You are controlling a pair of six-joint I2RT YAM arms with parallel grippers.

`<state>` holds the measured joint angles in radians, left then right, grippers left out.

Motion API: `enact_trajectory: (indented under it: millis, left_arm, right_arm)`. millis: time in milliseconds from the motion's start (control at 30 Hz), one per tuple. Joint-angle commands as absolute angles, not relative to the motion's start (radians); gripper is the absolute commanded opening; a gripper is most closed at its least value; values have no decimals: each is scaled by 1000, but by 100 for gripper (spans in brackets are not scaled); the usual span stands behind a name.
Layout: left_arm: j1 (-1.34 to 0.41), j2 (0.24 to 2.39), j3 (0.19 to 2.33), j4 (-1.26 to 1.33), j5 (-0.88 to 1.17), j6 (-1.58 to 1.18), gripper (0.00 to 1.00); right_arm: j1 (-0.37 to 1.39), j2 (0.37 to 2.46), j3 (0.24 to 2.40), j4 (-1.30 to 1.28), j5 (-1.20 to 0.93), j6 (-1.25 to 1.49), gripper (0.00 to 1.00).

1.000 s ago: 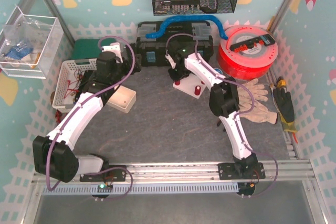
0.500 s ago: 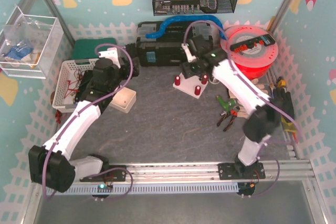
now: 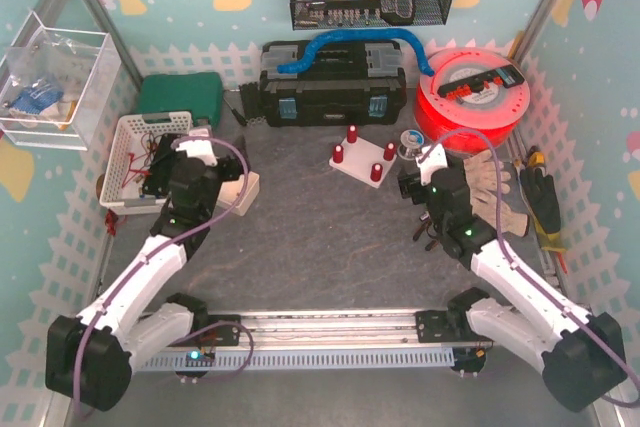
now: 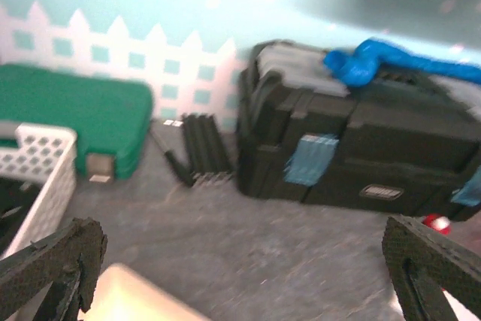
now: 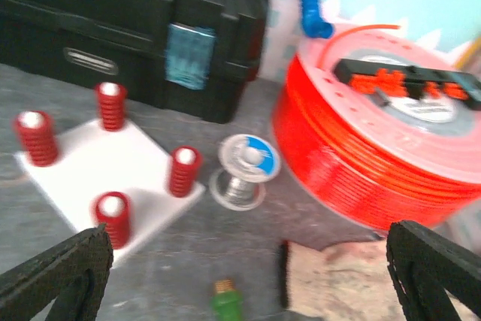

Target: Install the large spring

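Observation:
A white plate [image 3: 360, 160] [image 5: 83, 163] lies in front of the black toolbox, with several red springs [image 3: 376, 172] [image 5: 184, 171] standing upright on its pegs. They look alike in size, so I cannot pick out the large spring. My right gripper [image 3: 414, 179] [image 5: 248, 268] hovers to the right of the plate and nearer than it. It is open and holds nothing. My left gripper [image 3: 185, 152] [image 4: 240, 261] is far to the left by the white basket. It is also wide open and empty.
The black toolbox [image 3: 330, 97] with a blue hose stands at the back, with a red filament spool [image 3: 470, 97] to its right. A solder spool [image 5: 244, 171], work gloves [image 3: 490, 187] and red-and-black-handled pliers [image 5: 225, 302] lie by my right gripper. A white basket [image 3: 135, 162], green case [image 3: 180, 95] and white box [image 3: 240, 187] are on the left.
My right arm has drawn back from the plate toward the near right, and its gripper has opened. My left arm has also pulled back and to the left, still open.

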<state>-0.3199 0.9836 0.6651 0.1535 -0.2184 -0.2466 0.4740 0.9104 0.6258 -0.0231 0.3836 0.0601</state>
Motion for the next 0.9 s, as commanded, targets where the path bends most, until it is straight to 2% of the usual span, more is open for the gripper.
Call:
enact_trajectory:
  millis: [0,100,233,367,500,700,867]
  left_arm:
    - [-270,952,523,317,-271,-205,99]
    - [-241,971,435,403,-264,-151,99]
    - [-175,988,337,497,-156,-100,99]
    - [-128,979,229,628,-135,-102,99]
    - [-50,1033,158,818,-17,-81,99]
    - [17,1262,233,935,158,-49,99]
    - [21,1388,275,1049,161,-75,99]
  right_arm:
    - [398,907,473,427,508,-86,98]
    - [325,987,428,531,511,-87,99]
    - [245,1097,378,646,498,-107,99]
    - [167,1170,340,770,358,-61,99]
    - [133,1323,348,913,338,-34,99]
    - [87,1516,352,1063,263,-24,99]
    - [42,1486,302,1120,203,17,99]
